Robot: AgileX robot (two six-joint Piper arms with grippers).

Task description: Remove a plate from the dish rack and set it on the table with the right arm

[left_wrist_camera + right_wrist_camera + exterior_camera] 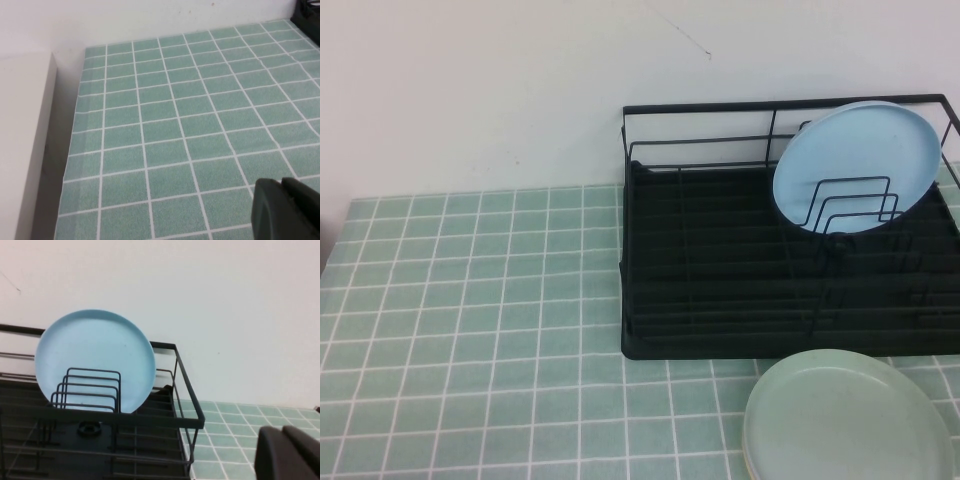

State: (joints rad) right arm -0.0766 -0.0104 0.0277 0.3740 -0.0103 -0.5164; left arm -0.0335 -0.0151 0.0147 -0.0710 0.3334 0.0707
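A pale mint-green plate (pixel 848 418) lies flat on the tiled table (pixel 470 330), at the near edge towards the right corner, just in front of the black dish rack (pixel 720 300). The rack sits along the far edge on the right half, against the white wall (pixel 480 90). A light blue plate (pixel 857 165) stands tilted on edge in the rack's upright wire dividers (pixel 850 205), leaning towards the back rail. My right gripper (pixel 289 454) shows only as a dark tip near the rack's right end. My left gripper (pixel 286 209) hovers over bare tiles near the table's left edge. Both are closed.
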